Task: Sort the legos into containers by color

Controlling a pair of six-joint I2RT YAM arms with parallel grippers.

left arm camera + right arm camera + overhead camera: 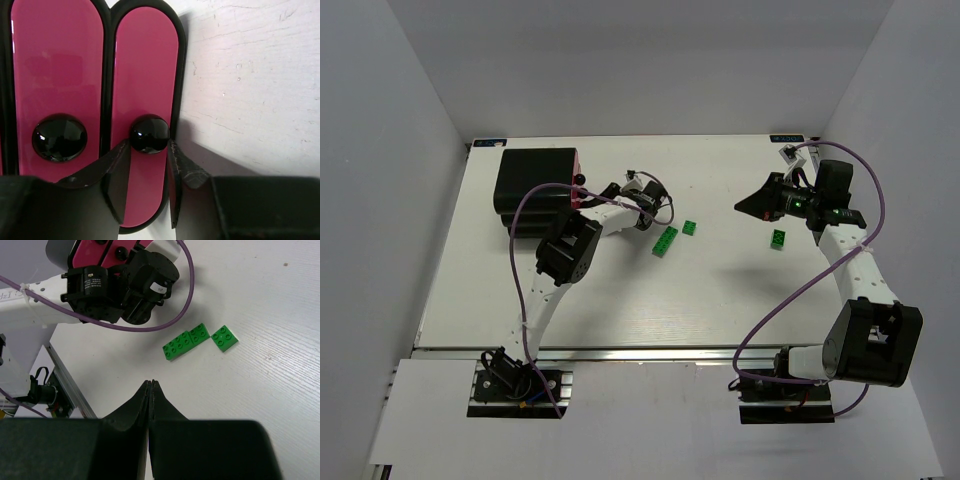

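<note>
The black cabinet [535, 180] stands at the back left, its pink containers seen close in the left wrist view: one drawer front [57, 75] and the one beside it [145, 70]. My left gripper [148, 146] [588, 193] is at the latter drawer, its fingertips [122, 150] pressed on both sides of that drawer's round black knob [149, 133]. Four green legos lie on the table: two end to end in a long strip [665, 241] [186, 342], a small square [690, 228] [224, 338], and another [778, 239] just below my right gripper [745, 207] [150, 382], which is shut and holds nothing.
The other drawer has its own black knob [59, 137]. Purple cables loop from both arms over the white table [720, 300]. White walls close in the left, right and back sides. The left arm's wrist [120, 282] lies between the cabinet and the green bricks.
</note>
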